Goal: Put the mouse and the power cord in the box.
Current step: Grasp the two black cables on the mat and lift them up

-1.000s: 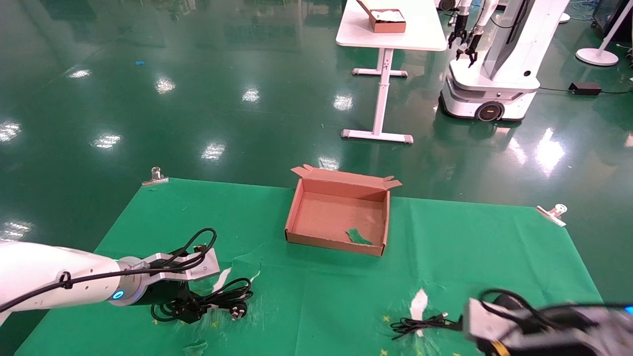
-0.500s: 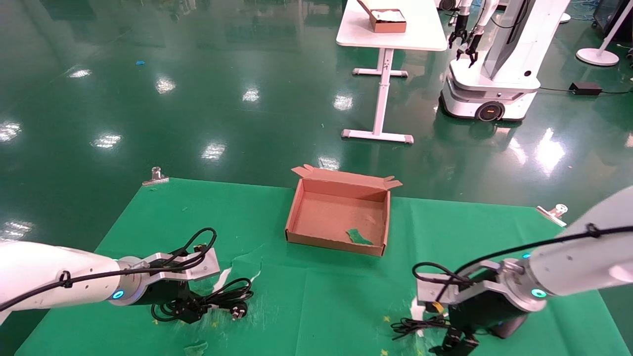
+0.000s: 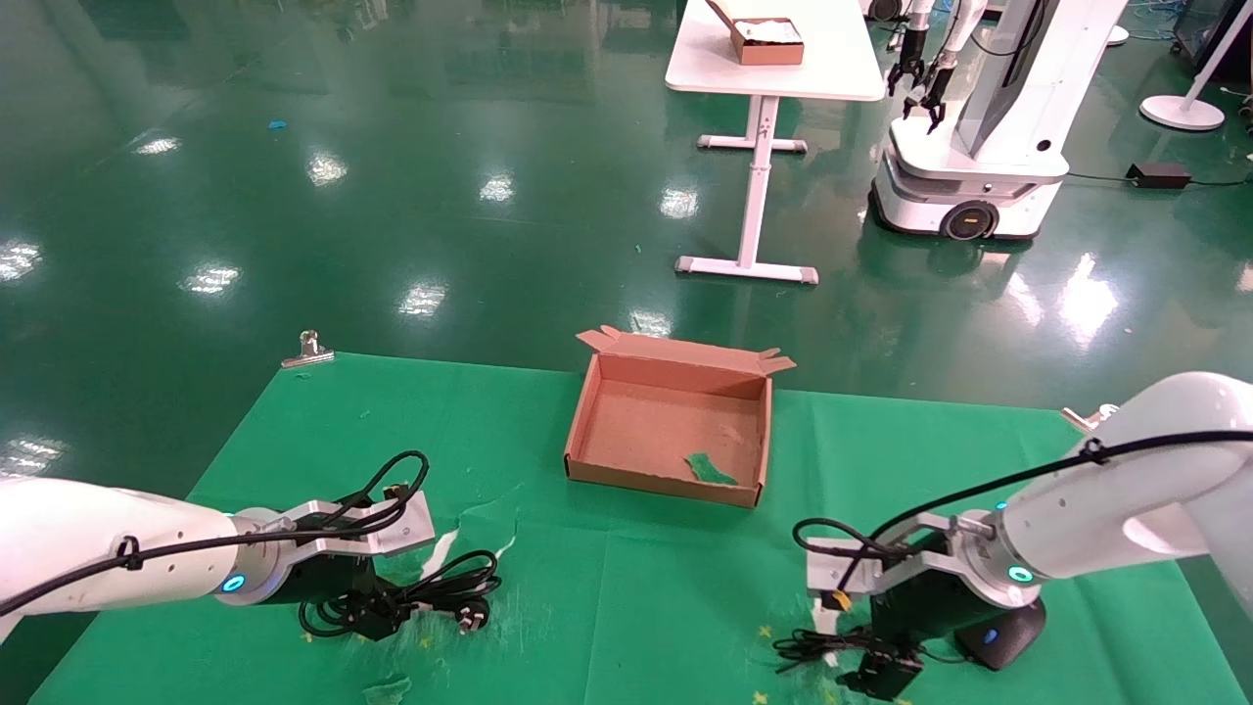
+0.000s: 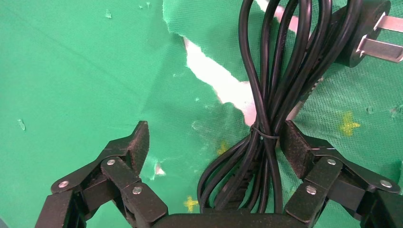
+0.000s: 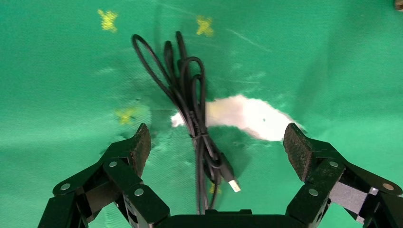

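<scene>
Left hand [image 4: 214, 142] is wide open at near left of the table [image 3: 607, 607], its fingers on both sides of the power cord [image 4: 266, 99], w/o squeezing. Right hand [image 5: 216, 145] is wide open too, low over the bundled wire of the mouse [image 3: 998, 636] at near right, holding nothing. The box [image 3: 669, 472] sits far center, apart from both.
</scene>
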Controlling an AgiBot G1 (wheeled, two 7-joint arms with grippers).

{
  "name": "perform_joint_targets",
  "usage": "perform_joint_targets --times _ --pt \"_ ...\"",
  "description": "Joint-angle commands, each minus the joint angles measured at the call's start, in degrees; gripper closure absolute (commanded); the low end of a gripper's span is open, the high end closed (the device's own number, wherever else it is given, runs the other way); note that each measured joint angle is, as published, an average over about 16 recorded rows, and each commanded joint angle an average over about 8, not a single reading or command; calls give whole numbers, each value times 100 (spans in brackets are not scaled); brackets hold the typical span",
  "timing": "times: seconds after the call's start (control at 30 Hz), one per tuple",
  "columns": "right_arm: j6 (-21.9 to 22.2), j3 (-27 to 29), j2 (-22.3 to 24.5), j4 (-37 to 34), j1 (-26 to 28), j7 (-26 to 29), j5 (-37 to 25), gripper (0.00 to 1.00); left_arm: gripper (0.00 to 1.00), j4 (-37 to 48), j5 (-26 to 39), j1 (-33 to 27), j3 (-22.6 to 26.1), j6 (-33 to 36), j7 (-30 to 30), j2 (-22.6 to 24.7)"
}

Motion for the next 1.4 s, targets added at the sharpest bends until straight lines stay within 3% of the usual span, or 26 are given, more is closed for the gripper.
perform_joint_targets --times 0.03,1.4 --pt "19 -6 -15 -32 8 -8 -11 100 100 1 -1 0 0 -1 0 0" --pt "-97 44 119 230 -55 94 77 100 100 -5 -5 2 1 2 0 0"
